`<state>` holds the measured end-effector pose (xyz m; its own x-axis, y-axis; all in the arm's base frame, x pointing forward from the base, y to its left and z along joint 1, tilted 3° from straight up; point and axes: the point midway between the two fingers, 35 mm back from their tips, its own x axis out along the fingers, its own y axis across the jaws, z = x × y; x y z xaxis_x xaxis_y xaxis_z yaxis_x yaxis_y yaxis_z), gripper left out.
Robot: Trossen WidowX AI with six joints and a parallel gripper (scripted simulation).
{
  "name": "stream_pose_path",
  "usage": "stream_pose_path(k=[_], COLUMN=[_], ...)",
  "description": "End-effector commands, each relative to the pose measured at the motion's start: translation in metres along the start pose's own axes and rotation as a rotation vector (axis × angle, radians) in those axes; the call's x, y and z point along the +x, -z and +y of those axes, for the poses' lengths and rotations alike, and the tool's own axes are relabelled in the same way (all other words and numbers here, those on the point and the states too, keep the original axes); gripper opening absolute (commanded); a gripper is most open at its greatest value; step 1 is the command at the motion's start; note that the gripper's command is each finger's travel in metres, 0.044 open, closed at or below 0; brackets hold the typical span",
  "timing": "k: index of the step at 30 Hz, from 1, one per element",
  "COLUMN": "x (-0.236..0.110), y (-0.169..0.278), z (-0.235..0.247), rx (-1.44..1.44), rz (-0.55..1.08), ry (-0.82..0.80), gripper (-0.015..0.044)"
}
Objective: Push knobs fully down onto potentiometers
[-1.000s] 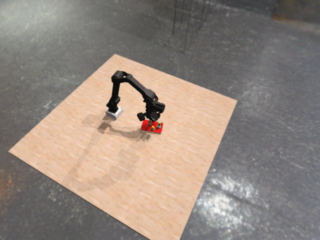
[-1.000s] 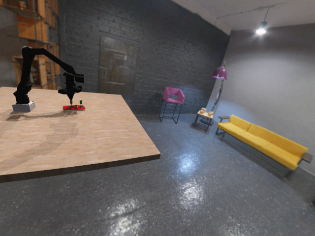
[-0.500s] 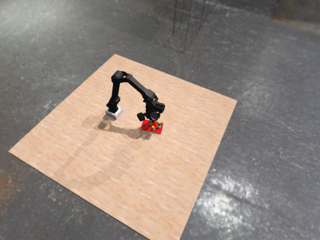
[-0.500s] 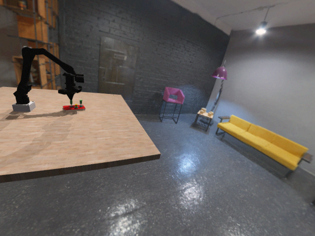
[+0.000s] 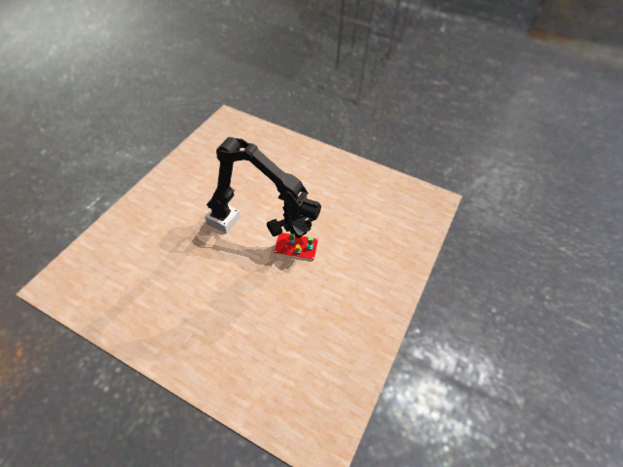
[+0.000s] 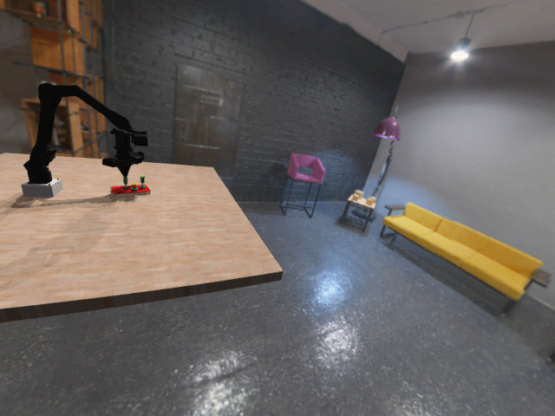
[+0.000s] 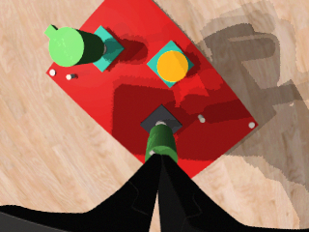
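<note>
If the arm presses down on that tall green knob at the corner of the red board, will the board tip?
Possibly. The tall green knob stands near one corner of the red board, so a push there is off-centre and might rock it on its legs. The knob stands tall on its teal potentiometer, so a slanted push would probably lever it sideways.
</note>
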<state>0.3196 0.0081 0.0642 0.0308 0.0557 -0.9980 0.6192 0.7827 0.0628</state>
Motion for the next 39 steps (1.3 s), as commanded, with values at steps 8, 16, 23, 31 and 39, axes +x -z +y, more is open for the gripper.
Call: stream_pose_path(k=[8,16,23,31,39], x=[0.0102,0.0140,0.0147,0.0172,0.0179], y=[-0.0013,-0.0013,-0.0013,-0.0013,-0.0013], z=[0.0001,0.0001,0.0001,0.0001,0.0001], rx=[0.002,0.002,0.002,0.002,0.002], rz=[-0.001,-0.001,-0.001,-0.001,-0.001], ry=[0.006,0.006,0.006,0.006,0.006], gripper=[0.0000,0.0000,0.0000,0.0000,0.0000])
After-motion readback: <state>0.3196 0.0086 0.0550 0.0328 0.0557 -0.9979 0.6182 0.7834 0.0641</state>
